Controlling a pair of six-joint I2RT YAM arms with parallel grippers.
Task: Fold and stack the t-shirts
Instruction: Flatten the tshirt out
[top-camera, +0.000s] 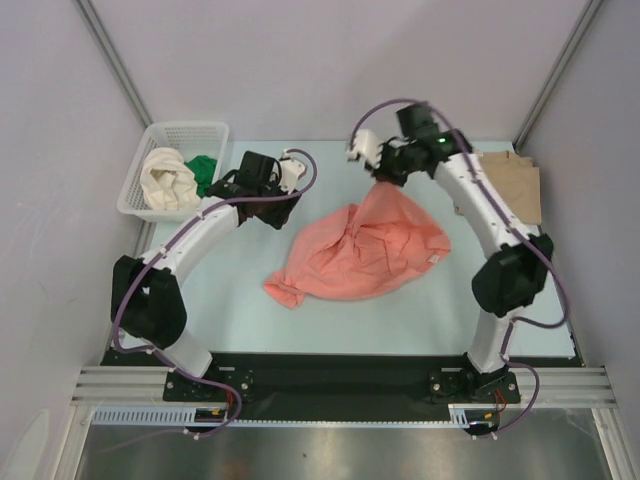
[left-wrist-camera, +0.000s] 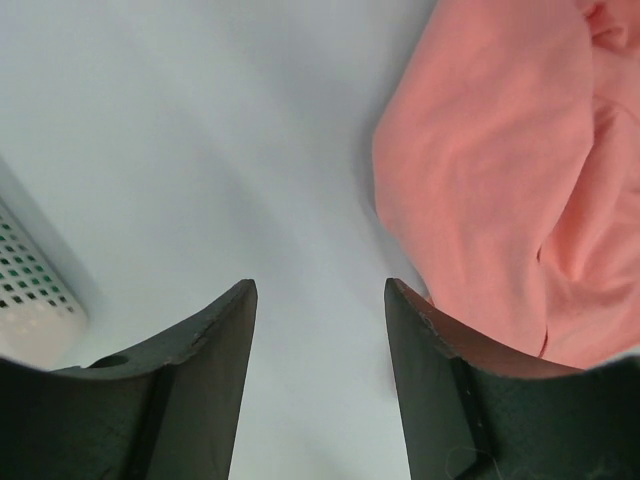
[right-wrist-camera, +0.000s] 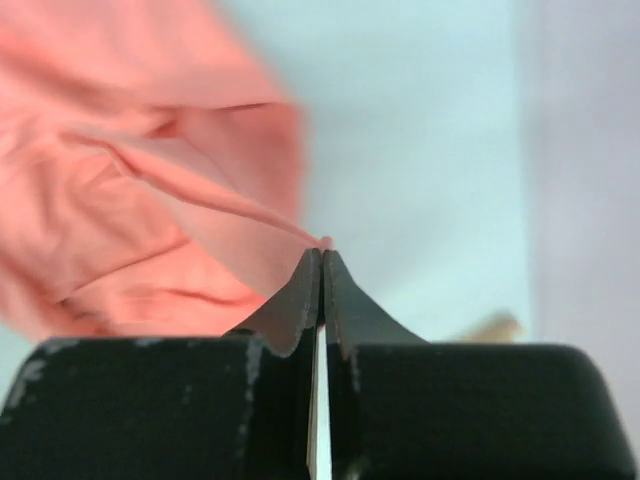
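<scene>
The salmon-pink shirt (top-camera: 360, 250) lies crumpled at the middle of the table (top-camera: 230, 310). Its long axis runs from a bunched end at 8 o'clock to a broader corner at 2 o'clock, and 1 peak is drawn up toward 12 o'clock. That peak is caught in the right gripper (right-wrist-camera: 321, 255), whose 2 fingers are pressed together on a thin point of cloth. A taut ridge runs back from the fingertips into the heap. From this claw the rest of the garment hangs away at about 7 o'clock, so I judge any spreading pull should go toward 12 or 1 o'clock, away from the mass. The left gripper (left-wrist-camera: 320, 290) hovers above bare table with its fingers spread and nothing between them. In its own view the pink edge sits just beside the right-hand finger, at about 2 o'clock. It looks like the nearer arm for a 2nd corner on that side, probably by sliding sideways toward the cloth before closing. The cream-white shirt (top-camera: 165, 180) and green shirt (top-camera: 205, 172) sit bundled in the white basket (top-camera: 215, 130) at 10 o'clock. The tan shirt (top-camera: 515, 185) lies flat at 2 o'clock near the right arm. The fold has barely begun.
</scene>
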